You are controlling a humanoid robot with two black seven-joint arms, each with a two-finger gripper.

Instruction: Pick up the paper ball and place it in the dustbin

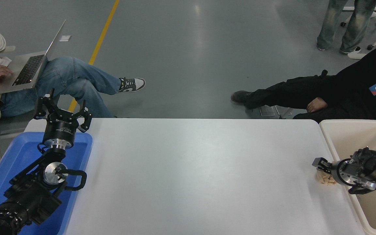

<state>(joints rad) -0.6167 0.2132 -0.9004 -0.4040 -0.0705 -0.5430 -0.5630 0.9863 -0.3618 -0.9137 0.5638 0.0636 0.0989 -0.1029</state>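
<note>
White table point(188, 169) spans most of the head view; a person with a laptop sits past its far left corner, another in black past its far right. Blue tray point(18, 156) sits at the left edge with the left arm parked over it, left gripper point(63, 112) pointing away from the camera, its fingers spread and holding nothing. Dustbin point(330, 129) — cream, thick rounded rim — stands against the table's right edge, its open mouth facing up. The right arm reaches in from the right across the bin's near-side rim, and the right gripper point(322, 164) sits down on the paper ball point(325, 179). The ball lies on the table just beside the bin's left wall, mostly hidden under the gripper; only its lower tan folds show. One fingertip is visible at the ball's far-left side, but whether the fingers have closed on the paper cannot be told from this angle. Handling judgement: the wad looks very light, soft and compressible, not fragile and not slippery — wrinkled folds should give the pads purchase. Best hold is across its bulk, squeezing through the middle rather than pinching a loose outer fold, which could unfurl or slip. The carry to the bin looks short.
</note>
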